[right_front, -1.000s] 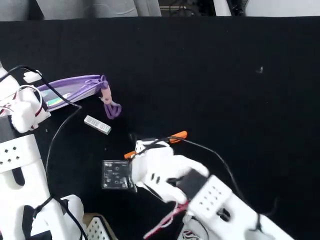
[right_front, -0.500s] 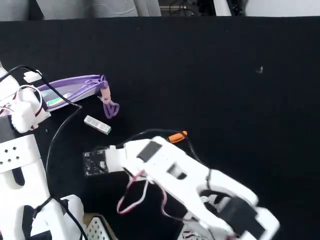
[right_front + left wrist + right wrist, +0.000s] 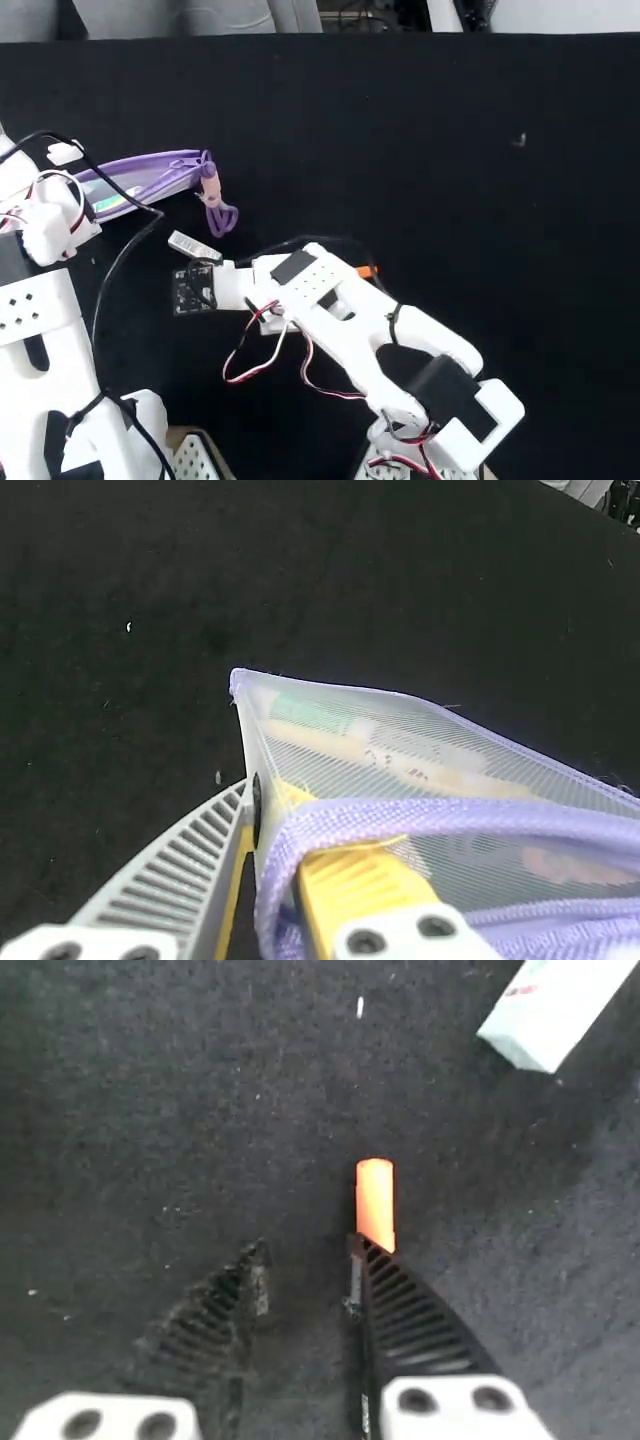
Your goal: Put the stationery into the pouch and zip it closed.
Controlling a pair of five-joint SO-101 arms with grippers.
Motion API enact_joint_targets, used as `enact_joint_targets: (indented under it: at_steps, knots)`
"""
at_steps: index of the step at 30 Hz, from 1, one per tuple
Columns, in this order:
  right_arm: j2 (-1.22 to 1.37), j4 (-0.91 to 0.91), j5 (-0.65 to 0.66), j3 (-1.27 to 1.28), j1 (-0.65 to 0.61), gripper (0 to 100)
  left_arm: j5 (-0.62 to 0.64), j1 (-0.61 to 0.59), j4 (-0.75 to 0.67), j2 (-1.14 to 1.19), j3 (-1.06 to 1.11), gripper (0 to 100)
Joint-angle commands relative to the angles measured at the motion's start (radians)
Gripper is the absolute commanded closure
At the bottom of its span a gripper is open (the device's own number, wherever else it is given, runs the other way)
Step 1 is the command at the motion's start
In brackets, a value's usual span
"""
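Seemingly the pickup of the orange marker pen (image 3: 375, 1200): the right end effector (image 3: 308, 1252) gapes open, one finger beside it (not astride). Next, centre and close. The left end effector (image 3: 262, 820) clamps the purple translucent pouch (image 3: 150, 175), upper left of the high view.

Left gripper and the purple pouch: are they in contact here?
Touching. The left wrist view shows the left gripper clamped on one end of the pouch, with its fingers pressed against either side of the pouch's mesh wall.
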Motion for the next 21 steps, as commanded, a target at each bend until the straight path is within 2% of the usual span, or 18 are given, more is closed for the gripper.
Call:
enact_joint_targets:
  at_steps: [1, 7, 14, 21]
  knots:
    - [-0.068, -0.015, 0.012, -0.045, 0.014, 88.4, -0.002, -0.018, -0.025, -0.005, -0.058, 97]
    - [-0.094, -0.117, 0.014, -0.044, 0.02, 88.4, -0.002, -0.018, -0.025, -0.005, -0.058, 97]
    - [0.039, -0.212, 0.014, -0.051, 0.068, 88.3, -0.002, -0.015, -0.025, -0.005, -0.058, 97]
    - [0.11, -0.163, 0.014, -0.093, 0.078, 88.5, -0.002, -0.013, -0.025, -0.005, -0.056, 97]
